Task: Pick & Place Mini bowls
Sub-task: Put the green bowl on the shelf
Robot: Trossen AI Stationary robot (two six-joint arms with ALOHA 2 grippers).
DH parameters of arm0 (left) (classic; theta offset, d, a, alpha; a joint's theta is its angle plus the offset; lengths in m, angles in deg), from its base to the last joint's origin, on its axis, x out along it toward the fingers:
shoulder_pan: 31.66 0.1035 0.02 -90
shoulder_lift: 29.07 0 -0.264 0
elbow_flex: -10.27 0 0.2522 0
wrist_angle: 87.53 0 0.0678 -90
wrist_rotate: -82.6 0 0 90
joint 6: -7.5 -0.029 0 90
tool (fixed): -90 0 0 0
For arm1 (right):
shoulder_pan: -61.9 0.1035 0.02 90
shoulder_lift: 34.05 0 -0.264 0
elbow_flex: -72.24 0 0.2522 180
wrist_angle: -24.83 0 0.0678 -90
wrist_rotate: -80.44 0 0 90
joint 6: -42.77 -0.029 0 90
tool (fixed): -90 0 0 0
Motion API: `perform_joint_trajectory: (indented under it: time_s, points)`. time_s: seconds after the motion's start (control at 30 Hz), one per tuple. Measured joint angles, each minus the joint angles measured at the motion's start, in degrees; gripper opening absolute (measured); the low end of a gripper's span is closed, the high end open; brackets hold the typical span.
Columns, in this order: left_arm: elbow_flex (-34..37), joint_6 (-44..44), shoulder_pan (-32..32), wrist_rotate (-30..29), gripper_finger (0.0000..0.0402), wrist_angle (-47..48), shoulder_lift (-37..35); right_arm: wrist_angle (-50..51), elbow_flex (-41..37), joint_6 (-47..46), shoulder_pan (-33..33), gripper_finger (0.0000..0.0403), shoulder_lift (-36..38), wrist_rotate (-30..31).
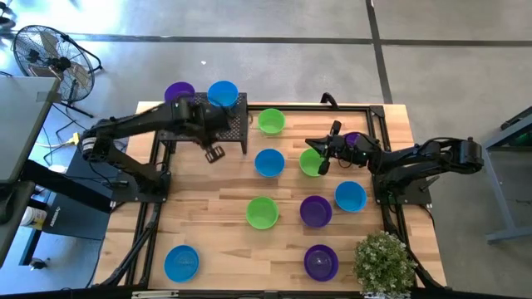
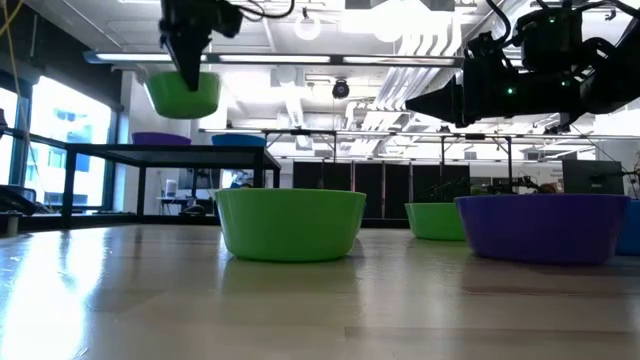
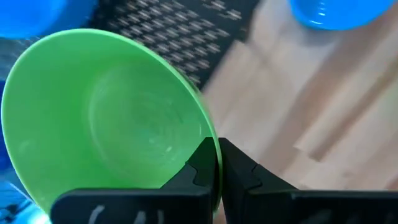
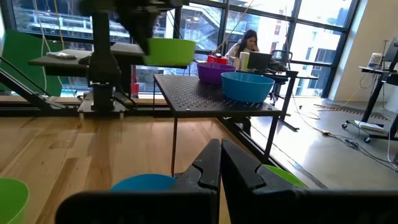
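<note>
Left gripper (image 3: 219, 163) first: pinched shut on the rim of one green mini bowl (image 3: 106, 118), with one finger inside and one outside, probably as the only hold possible for such narrow fingers. Held raised, higher than the top of the black mesh rack (image 4: 205, 93) and close by its edge, presumably to clear that top before setting down; directly over it or just beside, cannot tell. Already standing on the rack: one purple bowl (image 1: 179, 91) and one blue bowl (image 1: 223, 93), so likely the goal for this one also. Spread on the wooden table (image 1: 208, 216): other green, blue and purple bowls. Waiting over the right part, closed and empty: right gripper (image 1: 322, 158), probably kept off to leave room.
</note>
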State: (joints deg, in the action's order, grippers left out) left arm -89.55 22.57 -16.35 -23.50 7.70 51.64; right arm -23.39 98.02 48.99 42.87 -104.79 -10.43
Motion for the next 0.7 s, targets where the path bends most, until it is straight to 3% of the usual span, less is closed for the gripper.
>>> perform_joint_trajectory:
  time_s: [0.37,0.7]
  points:
    - [1.5,-12.3,13.4,3.6,0.0,-2.7,1.2,0.0,0.0,0.0,0.0,0.0,0.0,0.0]
    - [10.1,-13.4,14.3,4.9,0.0,-6.3,1.3,0.0,0.0,0.0,0.0,0.0,0.0,0.0]
